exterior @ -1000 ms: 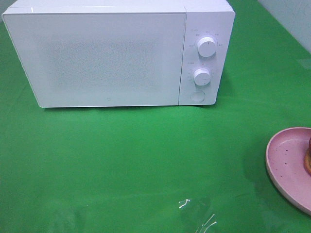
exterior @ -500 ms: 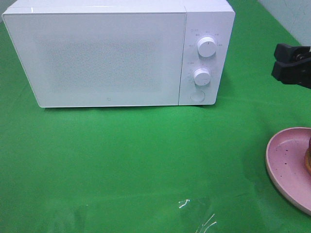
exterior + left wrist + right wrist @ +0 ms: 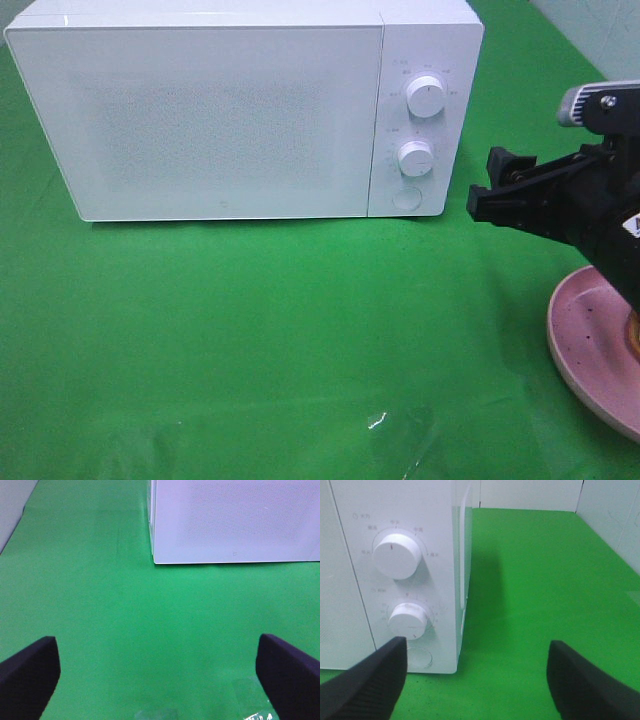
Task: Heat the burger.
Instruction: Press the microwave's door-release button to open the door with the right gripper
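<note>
As burger tops plate: one microwave, two knobs.

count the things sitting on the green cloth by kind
microwave: 1
plate: 1
burger: 1 (only a sliver shows at the picture's edge)
total: 3

Looks like a lab test bench dressed up as a kitchen: white microwave on a desk draped in green cloth, plain pale panels behind.
</note>
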Action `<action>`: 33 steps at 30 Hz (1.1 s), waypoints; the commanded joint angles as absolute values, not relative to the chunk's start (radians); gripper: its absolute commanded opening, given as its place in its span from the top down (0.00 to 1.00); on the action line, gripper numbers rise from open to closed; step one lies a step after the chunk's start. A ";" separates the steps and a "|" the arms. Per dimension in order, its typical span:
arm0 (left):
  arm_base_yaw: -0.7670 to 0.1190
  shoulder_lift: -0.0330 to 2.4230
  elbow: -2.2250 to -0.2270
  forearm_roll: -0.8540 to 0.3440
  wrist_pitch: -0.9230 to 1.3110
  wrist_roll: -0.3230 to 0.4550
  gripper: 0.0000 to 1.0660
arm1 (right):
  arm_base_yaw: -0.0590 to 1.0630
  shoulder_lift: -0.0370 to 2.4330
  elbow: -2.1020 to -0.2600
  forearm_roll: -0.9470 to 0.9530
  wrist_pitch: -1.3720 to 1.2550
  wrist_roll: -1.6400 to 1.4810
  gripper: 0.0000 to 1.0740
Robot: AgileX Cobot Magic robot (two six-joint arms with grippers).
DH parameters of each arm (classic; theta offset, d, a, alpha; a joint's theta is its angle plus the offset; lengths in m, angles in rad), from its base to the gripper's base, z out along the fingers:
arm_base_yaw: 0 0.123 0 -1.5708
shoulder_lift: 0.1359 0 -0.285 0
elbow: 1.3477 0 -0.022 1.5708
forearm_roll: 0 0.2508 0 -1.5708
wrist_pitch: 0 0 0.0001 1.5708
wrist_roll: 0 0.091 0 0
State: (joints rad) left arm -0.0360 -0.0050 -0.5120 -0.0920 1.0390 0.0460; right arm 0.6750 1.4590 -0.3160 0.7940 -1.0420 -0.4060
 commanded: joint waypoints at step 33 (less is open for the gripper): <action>-0.032 -0.025 -0.510 -0.091 1.035 0.040 0.06 | 0.780 1.669 -0.449 0.893 -1.015 0.272 0.65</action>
State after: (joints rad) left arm -0.0360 -0.0050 -0.5120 -0.0920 1.0390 0.0460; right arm 0.7780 1.6720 -0.4400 0.8990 -1.0260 0.1140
